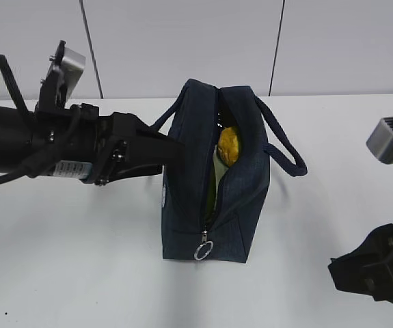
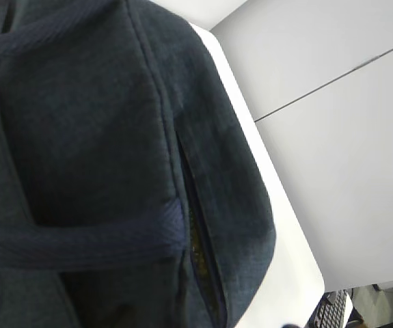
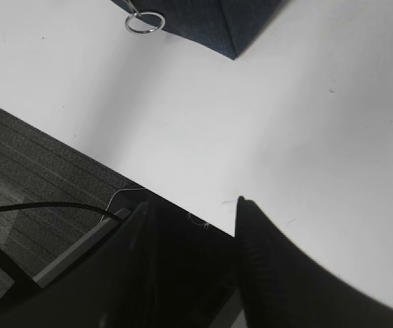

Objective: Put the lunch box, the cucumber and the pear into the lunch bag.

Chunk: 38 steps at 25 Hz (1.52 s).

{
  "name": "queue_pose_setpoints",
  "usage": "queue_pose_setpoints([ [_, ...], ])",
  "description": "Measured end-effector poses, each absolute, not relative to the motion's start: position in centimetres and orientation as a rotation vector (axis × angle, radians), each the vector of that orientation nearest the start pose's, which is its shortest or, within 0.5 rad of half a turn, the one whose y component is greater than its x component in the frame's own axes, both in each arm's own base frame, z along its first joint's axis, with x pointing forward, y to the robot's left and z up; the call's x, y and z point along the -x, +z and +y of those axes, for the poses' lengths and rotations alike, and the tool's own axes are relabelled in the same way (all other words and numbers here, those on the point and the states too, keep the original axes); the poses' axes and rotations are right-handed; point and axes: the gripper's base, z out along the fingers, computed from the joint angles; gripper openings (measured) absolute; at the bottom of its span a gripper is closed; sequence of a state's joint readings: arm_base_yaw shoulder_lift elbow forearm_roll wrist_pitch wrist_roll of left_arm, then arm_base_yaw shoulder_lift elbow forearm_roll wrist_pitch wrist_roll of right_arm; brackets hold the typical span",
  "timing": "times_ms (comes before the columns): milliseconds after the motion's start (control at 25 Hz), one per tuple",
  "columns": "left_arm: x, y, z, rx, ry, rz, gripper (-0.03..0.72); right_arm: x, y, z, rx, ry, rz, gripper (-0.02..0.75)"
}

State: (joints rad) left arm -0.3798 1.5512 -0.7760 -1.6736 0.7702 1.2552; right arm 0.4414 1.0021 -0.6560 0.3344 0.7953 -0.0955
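The navy lunch bag (image 1: 234, 205) stands upright mid-table with its zipper open and the ring pull (image 1: 204, 251) hanging at the near end. Inside the slit sits the yellow-orange pear (image 1: 229, 145). Below it a pale green strip (image 1: 218, 162) shows, apparently the lunch box lid. A thin green sliver (image 1: 212, 195) lower down may be the cucumber. My left gripper (image 1: 174, 146) presses against the bag's left wall near the handle. Its wrist view is filled by bag fabric (image 2: 93, 137), and its fingers are hidden. My right gripper (image 3: 193, 205) hangs open and empty over the table's near edge.
The white table (image 1: 80, 260) stretches around the bag. The right wrist view shows the bag's near corner (image 3: 217, 27) and ring pull (image 3: 144, 22), with dark floor (image 3: 39, 178) beyond the table's edge. A keyboard (image 2: 329, 311) lies past the far table corner.
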Motion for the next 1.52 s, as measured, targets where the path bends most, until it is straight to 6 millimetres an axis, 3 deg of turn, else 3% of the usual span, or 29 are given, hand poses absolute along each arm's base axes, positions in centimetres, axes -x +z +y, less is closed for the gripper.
queue_pose_setpoints([
  [800, -25.1, 21.9, -17.5, -0.381, -1.131, 2.275, 0.38, -14.8, 26.3, 9.4, 0.476, 0.522, 2.598, 0.302],
  [1080, -25.4, 21.1, -17.7, -0.348, -1.156, 2.3, 0.19, -14.8, 26.3, 9.4, 0.476, 0.522, 2.598, 0.302],
  [1520, -25.7, 20.0, -18.0, -0.308, -1.19, 2.332, 0.115, -14.8, 26.3, 9.4, 0.475, 0.524, 2.598, 0.302],
])
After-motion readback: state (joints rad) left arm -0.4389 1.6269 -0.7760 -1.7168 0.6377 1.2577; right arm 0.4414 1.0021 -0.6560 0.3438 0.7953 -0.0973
